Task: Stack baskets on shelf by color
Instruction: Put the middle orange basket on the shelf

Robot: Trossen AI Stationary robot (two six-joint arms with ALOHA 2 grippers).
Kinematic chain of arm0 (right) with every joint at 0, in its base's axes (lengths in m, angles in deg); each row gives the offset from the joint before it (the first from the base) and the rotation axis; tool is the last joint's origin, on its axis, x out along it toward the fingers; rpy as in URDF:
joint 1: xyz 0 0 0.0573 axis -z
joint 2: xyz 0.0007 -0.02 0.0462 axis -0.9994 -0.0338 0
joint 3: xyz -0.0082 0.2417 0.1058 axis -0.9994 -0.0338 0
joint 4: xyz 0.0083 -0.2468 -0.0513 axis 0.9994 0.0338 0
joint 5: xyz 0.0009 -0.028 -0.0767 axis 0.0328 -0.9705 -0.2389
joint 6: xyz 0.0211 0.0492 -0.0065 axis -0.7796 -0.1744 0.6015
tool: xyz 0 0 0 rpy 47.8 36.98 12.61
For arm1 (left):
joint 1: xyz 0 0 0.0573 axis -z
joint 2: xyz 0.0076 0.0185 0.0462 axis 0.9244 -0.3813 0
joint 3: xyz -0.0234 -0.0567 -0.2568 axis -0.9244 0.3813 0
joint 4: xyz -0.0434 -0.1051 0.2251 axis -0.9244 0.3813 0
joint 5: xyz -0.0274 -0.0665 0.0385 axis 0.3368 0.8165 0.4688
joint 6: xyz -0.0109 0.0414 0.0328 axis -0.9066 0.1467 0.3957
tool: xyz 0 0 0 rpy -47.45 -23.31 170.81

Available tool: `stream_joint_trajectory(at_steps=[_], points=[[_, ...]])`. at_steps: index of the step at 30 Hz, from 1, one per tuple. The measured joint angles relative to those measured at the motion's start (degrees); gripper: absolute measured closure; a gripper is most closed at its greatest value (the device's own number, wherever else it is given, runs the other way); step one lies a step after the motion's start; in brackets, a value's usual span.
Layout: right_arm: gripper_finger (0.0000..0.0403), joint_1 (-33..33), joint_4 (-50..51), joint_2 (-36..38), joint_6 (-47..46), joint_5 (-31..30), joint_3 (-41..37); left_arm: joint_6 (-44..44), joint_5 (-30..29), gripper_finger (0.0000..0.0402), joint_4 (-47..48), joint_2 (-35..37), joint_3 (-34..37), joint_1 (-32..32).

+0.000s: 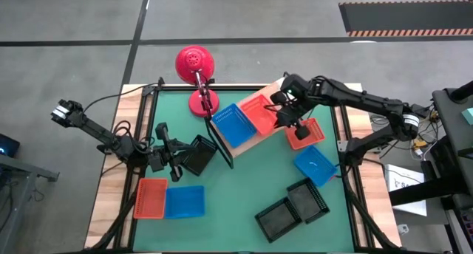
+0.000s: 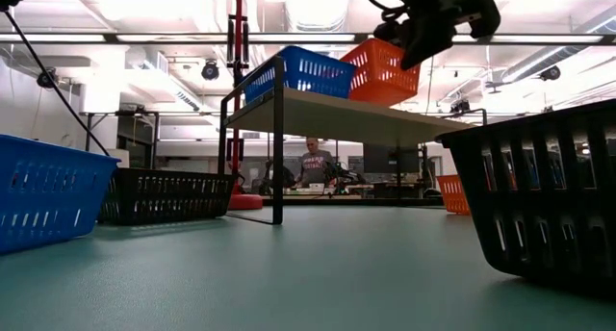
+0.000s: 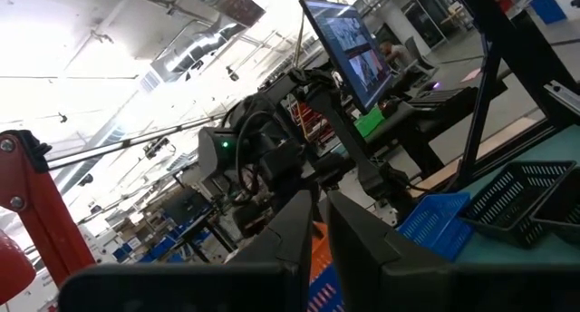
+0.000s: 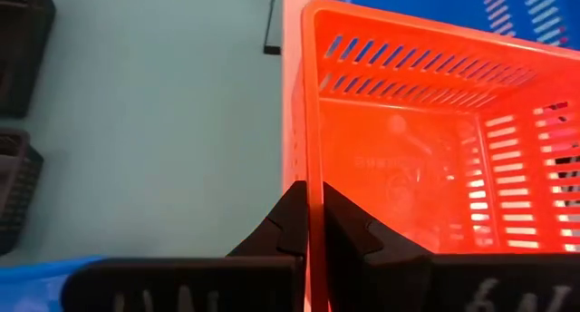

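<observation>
right gripper (image 4: 314, 226) pinches the wall of a red-orange mesh basket (image 4: 426, 149); left gripper (image 1: 177, 159) holds nothing.

- blue baskets: 3 — one on the shelf (image 1: 235, 125), one on the desk's left (image 1: 184, 202), one on its right (image 1: 316, 165)
- red-orange baskets: 3 — one on the shelf (image 1: 260, 112), one beside it (image 1: 305, 134), one on the left (image 1: 151, 198)
- black baskets: 3 — two front right (image 1: 278, 218) (image 1: 308, 198), one on the left (image 1: 198, 154)
- shelf (image 1: 255, 139): 1
- red lamp (image 1: 196, 66): 1
- arms: 2
</observation>
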Motion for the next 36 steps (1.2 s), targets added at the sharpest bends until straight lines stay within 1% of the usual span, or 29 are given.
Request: stream_joint_trajectory(at_steps=[5,8,9,20,31,36], points=[[0.0394,-0.32,-0.10,0.15,-0.22,-2.53,0.00,-0.03,0.00,0.0380,0.00,0.00,0.00,0.00],[0.0394,-0.32,-0.32,0.30,-0.20,-8.46,0.00,-0.13,0.02,0.0380,0.00,0.00,0.00,0.00],[0.0394,-0.32,-0.32,0.07,-0.14,-9.43,0.00,-0.13,0.00,0.0380,-0.02,0.00,0.00,0.00],[0.0394,-0.30,-2.27,-4.18,1.13,-9.19,0.00,-0.11,0.00,0.0380,-0.02,0.00,0.00,0.00],[0.0394,-0.32,-1.29,-4.13,2.28,-8.92,0.02,-0.09,0.02,0.0380,0.00,0.00,0.02,0.00],[0.0394,-0.32,-1.35,-4.07,-0.59,-8.91,0.02,-0.07,0.02,0.0380,0.00,0.00,0.02,0.00]])
